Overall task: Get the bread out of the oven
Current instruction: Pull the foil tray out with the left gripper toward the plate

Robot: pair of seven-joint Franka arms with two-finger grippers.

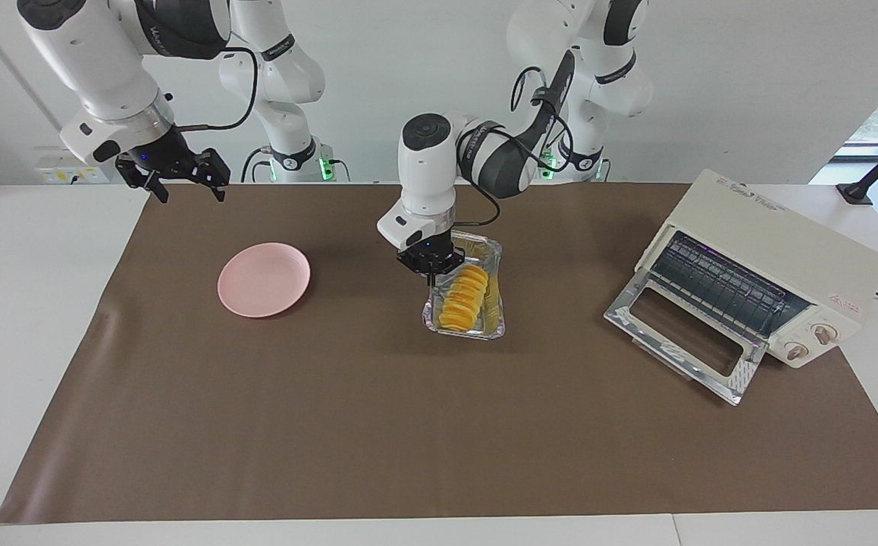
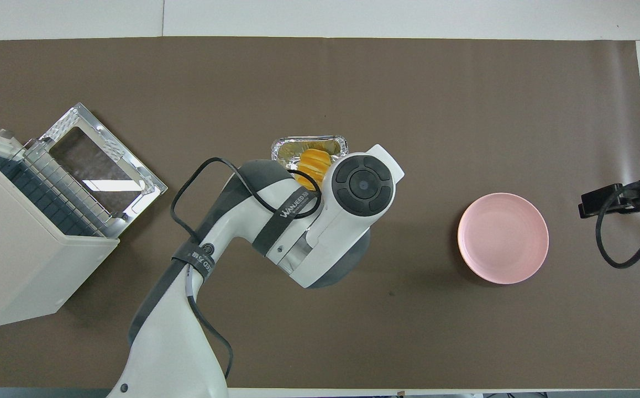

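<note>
Golden ridged bread point(image 1: 463, 297) in foil tray point(image 1: 493, 262) mid-mat; cream oven point(image 1: 780, 262), door open.

Robot lab, not a kitchen: two white arms point(image 1: 439, 152) bolted at frame top, brown mat point(image 1: 409, 425) over white benches, bare wall, cables, wall socket point(image 1: 67, 175) upper left.

White arms, grey joints, black cables

The oven point(image 1: 769, 269) is standing with its door point(image 1: 685, 345) lying open at the left arm's end of the table point(image 1: 409, 425). The foil tray point(image 1: 493, 262) and pink plate point(image 1: 264, 279) are sitting well apart, leaving bare mat between them.
</note>
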